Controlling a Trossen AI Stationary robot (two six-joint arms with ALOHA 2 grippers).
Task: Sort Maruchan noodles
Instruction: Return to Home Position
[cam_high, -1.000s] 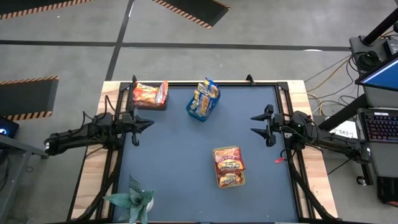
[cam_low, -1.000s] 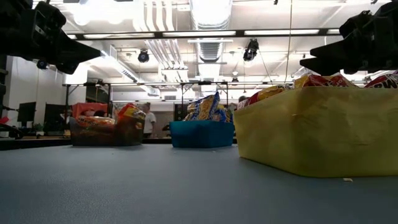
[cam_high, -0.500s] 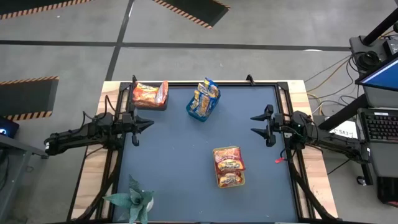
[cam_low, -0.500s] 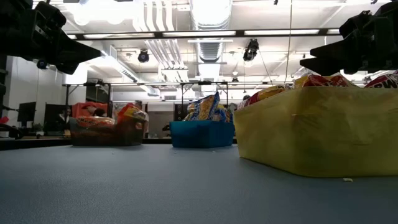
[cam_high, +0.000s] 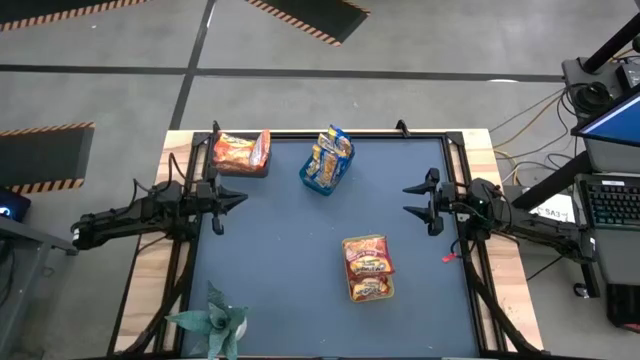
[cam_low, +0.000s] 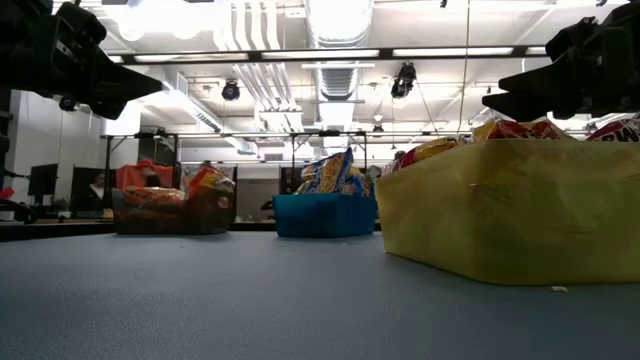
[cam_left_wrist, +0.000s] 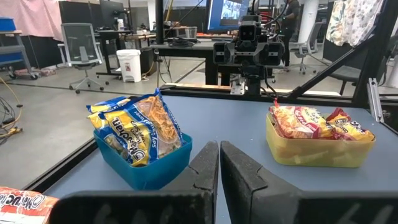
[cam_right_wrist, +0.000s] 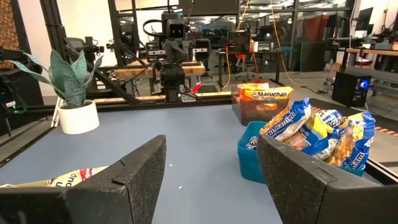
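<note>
Grey workshop floor with striped hazard tape around a dark blue counter edged in wood; ceiling lights and ducting behind it in the low view. Maruchan noodles grouped by colour in three bins on the counter. Orange packets piled in black bin at the back left corner. Blue-and-yellow packets standing on edge in blue bin, near the back edge, just right of the black bin and apart from it. Red packets stacked in yellow bin, right of centre toward the front, well apart from the other two bins. Exact number of packets per bin not readable. Potted plant in white pot at the front left corner. Left gripper hovering above the counter's left edge, pointing inward, empty; fingers apparently together, with only a thin slit between them in the left wrist view. Right gripper hovering above the right edge, pointing toward the left gripper, empty; fingers spread wide apart. Both grippers clear of every bin, level with each other across the counter, high at the upper corners of the low view.
</note>
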